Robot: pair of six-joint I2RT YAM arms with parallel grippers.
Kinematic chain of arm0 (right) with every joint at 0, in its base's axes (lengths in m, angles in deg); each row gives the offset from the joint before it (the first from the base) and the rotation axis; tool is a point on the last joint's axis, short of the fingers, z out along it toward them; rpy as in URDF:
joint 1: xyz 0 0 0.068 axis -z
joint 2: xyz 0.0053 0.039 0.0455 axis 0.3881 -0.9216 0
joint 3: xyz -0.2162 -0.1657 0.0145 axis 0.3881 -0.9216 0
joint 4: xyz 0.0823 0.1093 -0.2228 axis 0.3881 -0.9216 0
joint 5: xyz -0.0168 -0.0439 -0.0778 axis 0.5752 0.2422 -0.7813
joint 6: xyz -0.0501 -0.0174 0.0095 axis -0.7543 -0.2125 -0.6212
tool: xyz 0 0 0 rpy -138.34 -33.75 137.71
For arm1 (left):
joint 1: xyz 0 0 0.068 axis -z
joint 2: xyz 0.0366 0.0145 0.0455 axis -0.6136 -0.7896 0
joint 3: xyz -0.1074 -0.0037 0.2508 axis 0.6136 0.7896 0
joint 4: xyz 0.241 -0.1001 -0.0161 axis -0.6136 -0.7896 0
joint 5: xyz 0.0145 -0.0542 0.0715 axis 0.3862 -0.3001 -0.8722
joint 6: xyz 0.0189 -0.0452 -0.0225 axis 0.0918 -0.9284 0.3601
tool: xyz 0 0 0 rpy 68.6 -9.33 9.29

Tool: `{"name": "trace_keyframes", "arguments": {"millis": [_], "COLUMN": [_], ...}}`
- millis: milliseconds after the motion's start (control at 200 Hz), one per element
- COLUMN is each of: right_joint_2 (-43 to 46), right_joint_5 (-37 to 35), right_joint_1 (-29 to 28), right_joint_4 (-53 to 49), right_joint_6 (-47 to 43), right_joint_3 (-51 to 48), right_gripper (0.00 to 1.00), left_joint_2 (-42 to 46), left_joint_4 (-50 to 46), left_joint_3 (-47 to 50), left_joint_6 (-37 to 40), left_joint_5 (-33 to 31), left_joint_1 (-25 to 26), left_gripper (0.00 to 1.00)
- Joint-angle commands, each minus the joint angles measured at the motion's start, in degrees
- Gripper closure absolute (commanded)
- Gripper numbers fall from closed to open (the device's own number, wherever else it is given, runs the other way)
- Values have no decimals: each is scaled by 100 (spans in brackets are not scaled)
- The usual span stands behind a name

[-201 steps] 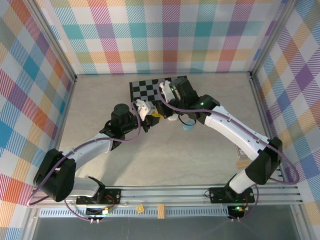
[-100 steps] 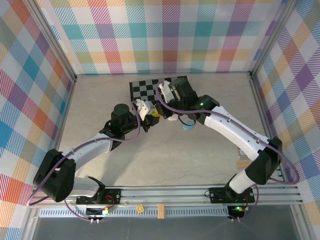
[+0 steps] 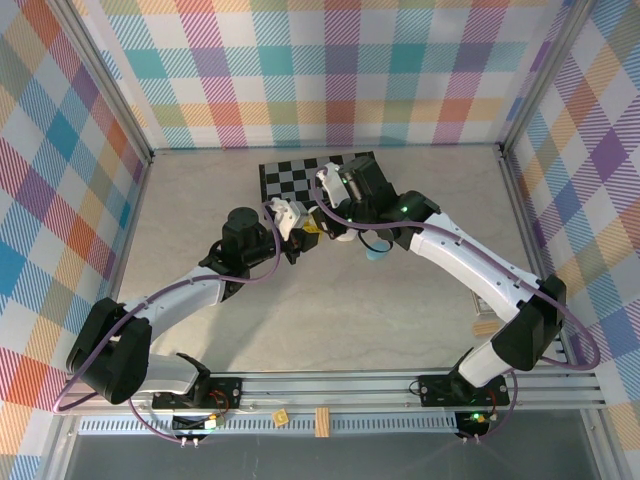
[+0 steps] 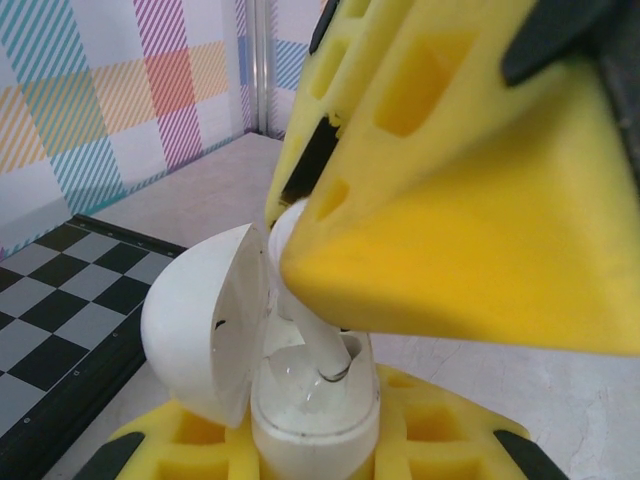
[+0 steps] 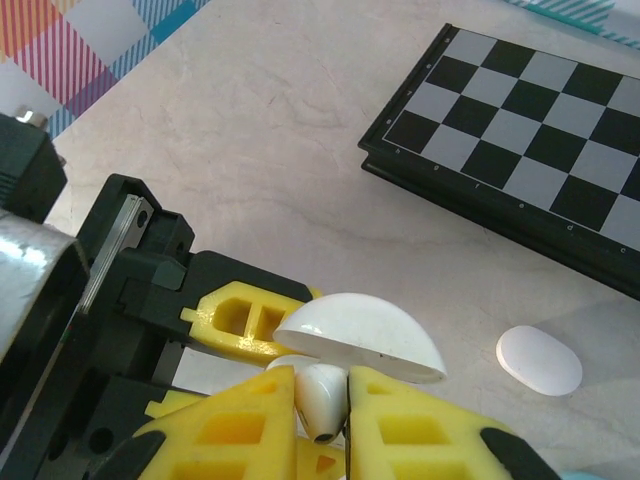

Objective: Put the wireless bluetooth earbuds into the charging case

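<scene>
My left gripper (image 4: 315,445) is shut on a white charging case (image 4: 312,405) held upright, its lid (image 4: 200,320) swung open to the left. My right gripper (image 5: 322,425) is shut on a white earbud (image 5: 322,398). The earbud's stem (image 4: 322,345) points down into the open case and its tip sits inside a socket. In the right wrist view the lid (image 5: 360,335) shows just beyond the earbud, with a left finger (image 5: 245,315) behind it. From above, the two grippers (image 3: 300,232) (image 3: 330,226) meet in front of the checkerboard.
A black-and-white checkerboard (image 3: 290,178) lies behind the grippers. A closed white case (image 5: 539,360) rests on the table by its near edge. A light blue object (image 3: 375,254) sits under the right arm. A small wooden block (image 3: 483,325) lies at the right.
The right gripper has stayed still at the case held by the left gripper. The left arm has stayed still.
</scene>
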Motion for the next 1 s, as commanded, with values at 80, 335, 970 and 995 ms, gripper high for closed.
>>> {"name": "trace_keyframes", "arguments": {"millis": [80,335,970,995], "right_joint_2": [121,237,1362,1371], "right_joint_5": [287,637,1101,1136], "right_joint_1": [-11,-11,621,693], "right_joint_4": [-174,10,1246,1240], "right_joint_6": [-159,-83,1186,1267], "right_joint_3": [-217,-330,-1384,-1401], "right_gripper": [80,74,40,40], "left_joint_2": [273,305,419,433], "left_joint_4": [234,263,236,253], "left_joint_3": [-195,-189,-131,-118], "left_joint_6": [-133,-190,-36,-17], "left_joint_5": [62,112,179,219], "left_joint_1": [61,61,52,52], "left_gripper": [85,85,85,85]}}
